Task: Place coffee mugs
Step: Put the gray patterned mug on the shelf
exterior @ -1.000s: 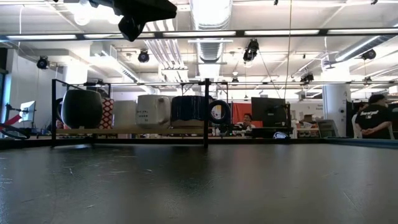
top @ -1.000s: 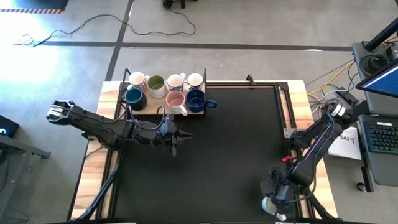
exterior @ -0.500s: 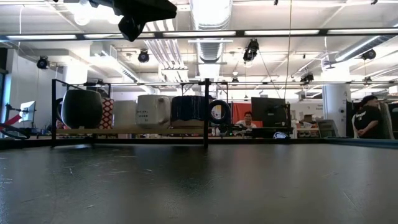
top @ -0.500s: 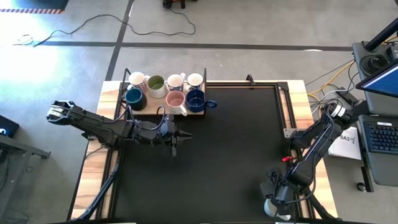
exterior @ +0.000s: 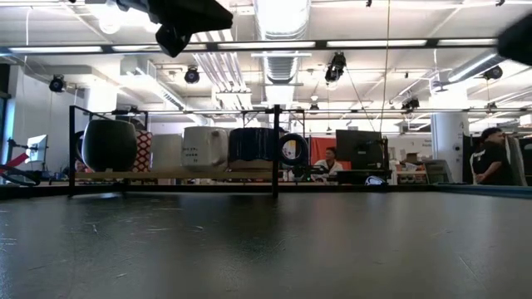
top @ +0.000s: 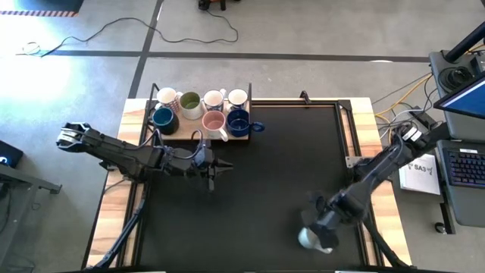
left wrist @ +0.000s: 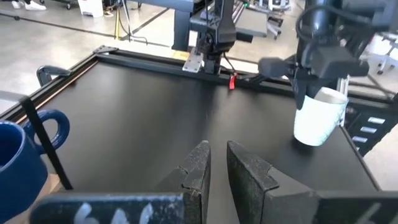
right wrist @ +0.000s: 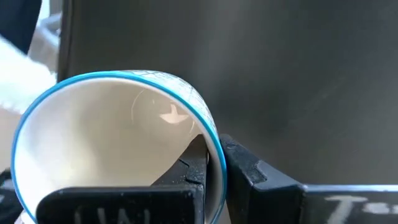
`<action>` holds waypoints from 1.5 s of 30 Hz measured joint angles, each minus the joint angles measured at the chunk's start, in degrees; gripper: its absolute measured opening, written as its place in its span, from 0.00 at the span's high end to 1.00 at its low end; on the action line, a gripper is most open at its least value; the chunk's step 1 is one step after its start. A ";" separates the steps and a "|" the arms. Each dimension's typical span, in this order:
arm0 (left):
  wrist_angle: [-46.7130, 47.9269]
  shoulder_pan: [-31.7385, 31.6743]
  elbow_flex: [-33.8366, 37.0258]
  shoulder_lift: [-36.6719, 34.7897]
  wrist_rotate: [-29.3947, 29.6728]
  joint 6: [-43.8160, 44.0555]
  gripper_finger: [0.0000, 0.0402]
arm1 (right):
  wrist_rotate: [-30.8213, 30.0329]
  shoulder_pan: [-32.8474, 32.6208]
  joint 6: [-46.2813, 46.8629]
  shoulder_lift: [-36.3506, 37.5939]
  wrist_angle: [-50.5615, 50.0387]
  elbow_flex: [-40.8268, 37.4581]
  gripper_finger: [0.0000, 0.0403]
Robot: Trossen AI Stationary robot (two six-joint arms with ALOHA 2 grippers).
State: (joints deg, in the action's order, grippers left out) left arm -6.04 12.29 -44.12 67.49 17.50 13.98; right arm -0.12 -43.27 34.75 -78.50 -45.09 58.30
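A white mug with a blue rim hangs under my right gripper, which is shut on it above the mat's near right part. The left wrist view shows this mug below that gripper. Several other coffee mugs stand on a wooden rack at the far left, among them a pink one, a dark blue one and an olive-green-inside one. My left gripper hovers shut and empty just on the near side of the rack. My right gripper pinches the white mug's wall at the rim, one finger inside the mug and the other outside. The fingers come from above, slanting down. The mug hangs below them a little tilted, mouth up, its base seemingly just clear of the mat.
The black mat lies bare between the two arms. Wooden table edges and metal rails border it. A desk with a laptop stands beyond the right edge. In the low view, people show in the room behind the rack.
My right gripper has swung from the mat's near right corner toward the table's left edge, turning its wrist. The white mug has gone with it, away from the spot where it stood.
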 joint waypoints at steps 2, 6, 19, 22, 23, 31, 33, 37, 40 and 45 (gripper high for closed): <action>1.12 0.00 0.00 -0.09 -0.04 0.01 0.91 | -1.11 3.67 -3.33 0.00 0.08 0.99 0.96; 3.64 0.00 0.00 -0.51 -0.05 0.10 0.91 | -1.41 12.51 -4.79 -0.08 0.38 3.25 0.96; 12.72 0.21 -0.02 -3.75 -0.57 2.30 0.91 | 2.08 38.71 -15.53 -11.02 -2.21 15.49 0.96; 15.62 0.68 -0.02 -3.79 -1.07 4.11 0.91 | 2.02 41.67 -21.07 -15.56 -4.58 20.62 0.96; 16.78 0.91 -0.02 -3.78 -1.12 4.65 0.91 | 2.10 42.53 -22.58 -16.97 -5.18 22.32 0.96; 19.97 1.75 -0.02 -3.53 -1.00 8.54 0.91 | 2.03 48.20 -32.12 -27.41 -7.99 35.12 0.96; 20.72 1.92 -0.02 -3.55 -0.97 9.14 0.91 | 2.05 49.40 -33.49 -29.47 -9.28 37.93 0.96; 21.57 2.03 -0.02 -3.55 -0.97 9.55 0.91 | 2.06 51.46 -35.69 -32.85 -13.67 43.12 0.96; 21.58 2.16 -0.02 -3.55 -0.02 9.55 0.91 | 2.08 52.65 -36.37 -35.07 -16.23 46.06 0.96; 21.55 2.16 -0.02 -3.55 0.56 9.55 0.91 | 1.91 53.89 -37.84 -38.62 -19.88 50.20 0.96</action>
State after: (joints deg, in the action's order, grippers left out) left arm 15.51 14.46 -44.14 63.94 18.06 23.53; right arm 1.79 10.63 -3.09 -117.12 -64.98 108.50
